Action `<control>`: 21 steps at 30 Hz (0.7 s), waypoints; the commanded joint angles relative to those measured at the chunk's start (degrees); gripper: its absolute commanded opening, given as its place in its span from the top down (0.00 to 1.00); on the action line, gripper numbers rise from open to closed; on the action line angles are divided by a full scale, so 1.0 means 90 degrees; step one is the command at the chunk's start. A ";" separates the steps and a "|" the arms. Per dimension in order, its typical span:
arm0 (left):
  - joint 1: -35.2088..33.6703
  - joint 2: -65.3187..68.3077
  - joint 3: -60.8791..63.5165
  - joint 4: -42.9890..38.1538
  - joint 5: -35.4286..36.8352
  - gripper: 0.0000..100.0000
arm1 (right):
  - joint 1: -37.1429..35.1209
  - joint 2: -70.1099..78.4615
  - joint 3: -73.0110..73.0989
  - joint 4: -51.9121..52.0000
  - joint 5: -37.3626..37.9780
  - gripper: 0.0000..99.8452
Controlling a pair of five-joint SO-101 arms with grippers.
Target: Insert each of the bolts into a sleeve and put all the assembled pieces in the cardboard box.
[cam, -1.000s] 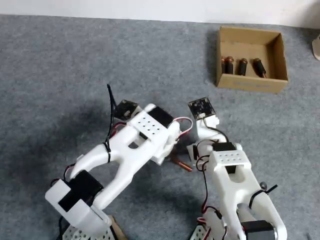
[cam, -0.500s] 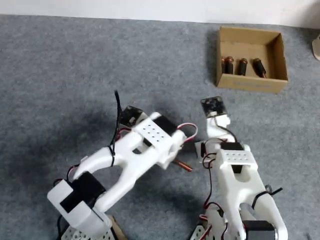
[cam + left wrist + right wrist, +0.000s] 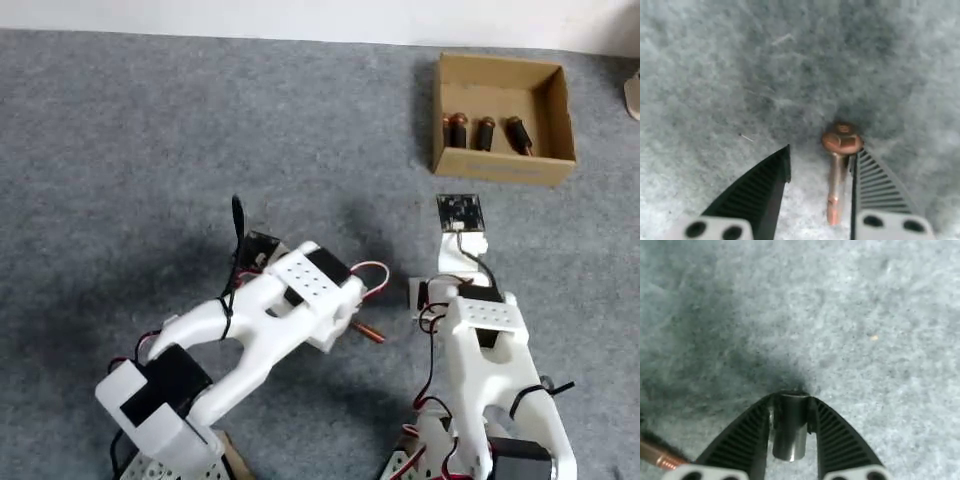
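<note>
Right pincer (image 3: 791, 399) clamps sleeve (image 3: 789, 432); left pincer (image 3: 823, 150) spread, bolt (image 3: 836, 182) beside finger.

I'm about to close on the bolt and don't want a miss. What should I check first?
1. left hand open: ok.
2. bolt between its fingers: ok, though it sits close against one side, not centred.
3. right hand shut on the sleeve: ok.
4. sleeve bore clear for the bolt: cannot tell.
5. box has room beside its four pieces: ok.
</note>
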 commanded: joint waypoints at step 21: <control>-0.0513 0.0923 -0.0747 0.0078 0.0127 1.00 | 0.0132 -0.0063 -0.0044 -0.0063 -0.0029 0.99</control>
